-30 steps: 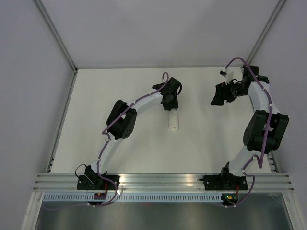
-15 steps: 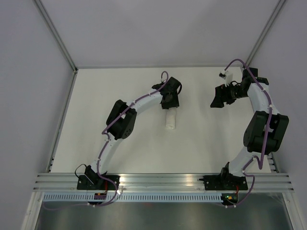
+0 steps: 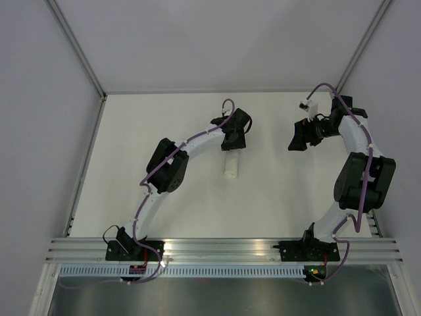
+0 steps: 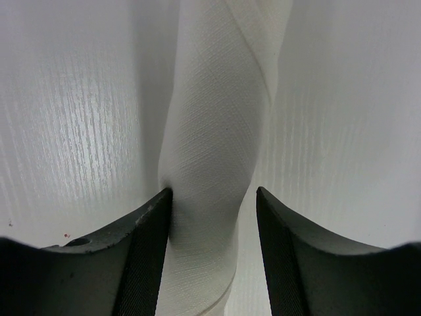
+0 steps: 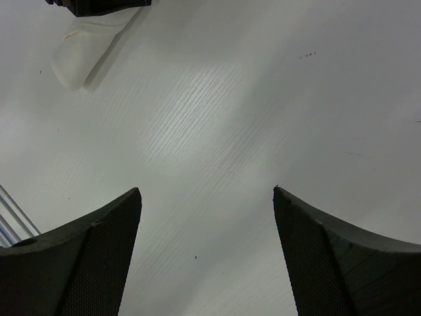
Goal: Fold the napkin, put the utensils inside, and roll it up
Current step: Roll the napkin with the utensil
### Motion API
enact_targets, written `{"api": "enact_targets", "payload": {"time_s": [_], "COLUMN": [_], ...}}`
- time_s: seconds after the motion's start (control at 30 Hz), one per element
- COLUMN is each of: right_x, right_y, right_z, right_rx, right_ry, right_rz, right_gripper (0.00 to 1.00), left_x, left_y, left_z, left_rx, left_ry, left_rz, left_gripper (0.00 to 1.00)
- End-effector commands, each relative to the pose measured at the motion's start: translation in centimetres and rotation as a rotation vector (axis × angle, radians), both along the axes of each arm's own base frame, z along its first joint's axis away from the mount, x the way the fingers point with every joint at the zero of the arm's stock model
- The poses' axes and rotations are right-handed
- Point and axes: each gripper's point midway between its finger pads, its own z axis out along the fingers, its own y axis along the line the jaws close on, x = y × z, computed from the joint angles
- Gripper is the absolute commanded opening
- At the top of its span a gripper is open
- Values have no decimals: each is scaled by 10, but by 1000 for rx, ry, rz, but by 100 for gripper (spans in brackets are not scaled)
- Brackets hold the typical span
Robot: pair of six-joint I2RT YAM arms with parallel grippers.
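Since a second ago my left tool (image 3: 231, 149) has opened wider, and the near end of the napkin (image 3: 231, 167) has swung a little left. Nearest me, bare bench (image 3: 289, 204) runs up to the rail (image 3: 223, 249). The rolled napkin lies mid-bench, its long axis running near to far. My left tool straddles its far end, fingers apart, one pad touching cloth. The right tool (image 3: 296, 141) hangs agape, well off to the right.

From above, the left gripper (image 3: 233, 139) covers the far end of the rolled napkin (image 3: 231, 168), so I can't see that end. On my left wrist view the roll runs off the top and bottom edges. On the right wrist view, the top edge cuts it off at upper left.
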Motion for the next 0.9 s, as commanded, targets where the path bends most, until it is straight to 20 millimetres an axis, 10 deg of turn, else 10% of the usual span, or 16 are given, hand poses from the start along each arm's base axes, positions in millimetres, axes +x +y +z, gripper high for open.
{"api": "enact_targets", "payload": {"time_s": [0.0, 0.57, 0.87], "right_x": [-6, -9, -2], "right_y": [3, 0, -4], "right_z": [12, 9, 9], "right_rx": [9, 3, 2], "right_ry": [-41, -38, -52], "right_rz": [21, 24, -13], "right_gripper": [86, 85, 86], "left_x": [-17, -15, 2], "left_y": [12, 12, 20], "left_z": [9, 48, 106], "left_rx": [69, 91, 99], "left_ry": [11, -90, -219], "left_rz": [-9, -34, -110], "left_gripper": [60, 70, 70]}}
